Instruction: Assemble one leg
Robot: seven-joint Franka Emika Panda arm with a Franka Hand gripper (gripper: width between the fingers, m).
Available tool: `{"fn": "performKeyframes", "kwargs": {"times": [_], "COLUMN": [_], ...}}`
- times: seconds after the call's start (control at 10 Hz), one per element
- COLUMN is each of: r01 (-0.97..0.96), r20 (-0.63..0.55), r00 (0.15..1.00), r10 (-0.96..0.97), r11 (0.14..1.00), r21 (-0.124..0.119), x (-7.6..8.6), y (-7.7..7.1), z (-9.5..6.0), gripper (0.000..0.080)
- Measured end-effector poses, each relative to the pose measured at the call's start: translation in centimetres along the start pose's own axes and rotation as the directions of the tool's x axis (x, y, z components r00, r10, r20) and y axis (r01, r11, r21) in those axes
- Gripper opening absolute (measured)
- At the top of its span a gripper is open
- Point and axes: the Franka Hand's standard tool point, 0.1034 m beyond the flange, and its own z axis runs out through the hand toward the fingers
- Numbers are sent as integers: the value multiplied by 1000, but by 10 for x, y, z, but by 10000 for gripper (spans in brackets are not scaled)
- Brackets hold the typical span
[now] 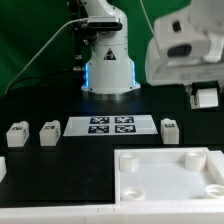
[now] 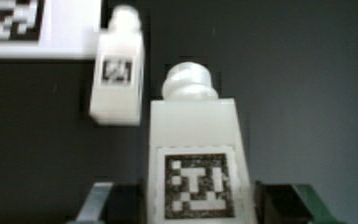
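Note:
My gripper (image 1: 203,90) is at the exterior view's upper right, raised above the table and shut on one leg (image 1: 206,98), a small white block. In the wrist view this leg (image 2: 195,130) stands between my fingers (image 2: 105,200), with its tag facing the camera and a rounded peg at its far end. A second leg (image 1: 169,127) lies on the black table just right of the marker board; it also shows in the wrist view (image 2: 115,80), beyond the held leg. Two more legs (image 1: 17,133) (image 1: 49,132) lie at the left.
The marker board (image 1: 110,125) lies mid-table in front of the robot base (image 1: 108,65); its corner shows in the wrist view (image 2: 16,25). A large white tray-like piece (image 1: 150,190) fills the front right. A white part (image 1: 2,168) sits at the left edge.

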Motion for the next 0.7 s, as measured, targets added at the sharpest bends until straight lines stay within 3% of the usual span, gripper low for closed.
{"fn": "performKeyframes", "kwargs": {"times": [0.2, 0.3, 0.5, 0.7], "r01": [-16, -21, -6, 9], "r20": [-215, -288, -448, -628], "r00": [976, 957, 894, 778], "r10": [21, 29, 22, 22], "r11": [1000, 999, 999, 999], "r21": [23, 32, 36, 47], "x": [11, 17, 20, 24], "y": [18, 20, 16, 14], "z": [-38, -50, -47, -50], "gripper": [291, 291, 291, 291]}}
